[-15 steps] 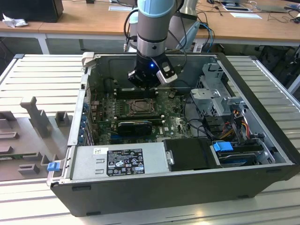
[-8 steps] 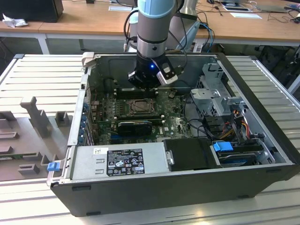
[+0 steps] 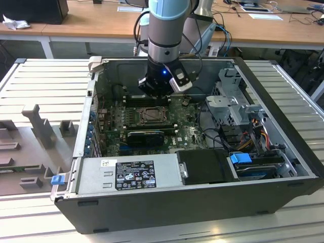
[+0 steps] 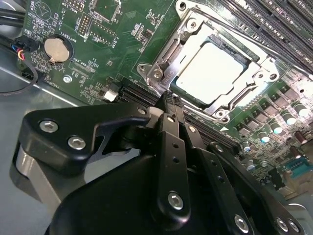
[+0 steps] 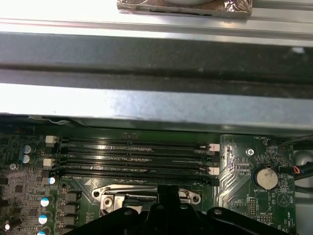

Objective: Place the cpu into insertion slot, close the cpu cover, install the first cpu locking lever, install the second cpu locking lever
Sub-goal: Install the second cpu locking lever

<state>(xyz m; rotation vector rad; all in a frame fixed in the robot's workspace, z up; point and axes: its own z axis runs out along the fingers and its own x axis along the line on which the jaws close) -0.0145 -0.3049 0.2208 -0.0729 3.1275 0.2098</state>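
An open computer case [image 3: 86, 126] lies on its side on a slatted metal bench [image 3: 30, 86], in the exterior view.

Starting at the case's left wall and moving right, the green board [image 3: 114, 119] covers the case floor. The slot [image 3: 152, 115] sits near the middle of that board. My arm comes straight down from above, and my tool [image 3: 158, 91] hangs just over the slot's far edge. A metal drive cage [image 3: 233, 101] fills the case's right side.

In the second wrist view, a round coin battery [image 4: 57, 49] sits at the board's edge, well apart from the slot. The cpu [image 4: 212, 68] lies flat in the slot, pale top up. The cover [image 4: 258, 74] lies down flat around the cpu like a frame, so the chip looks placed and the cover closed.

My tool's two fingers [image 4: 168, 147] are pressed together into one narrow point, and I see nothing between them. That point sits just beside one corner of the slot, and I cannot tell whether it touches the metal.

The relation that matters is this. A silvery lever [image 4: 171, 49] runs along the slot edge that starts at that corner. Its long axis leads straight away from my tool tip. The cpu lies beyond the tip and to one side of that line.

In the first wrist view, the long black memory slots [image 5: 137, 156] run side by side between the slot and the case wall.
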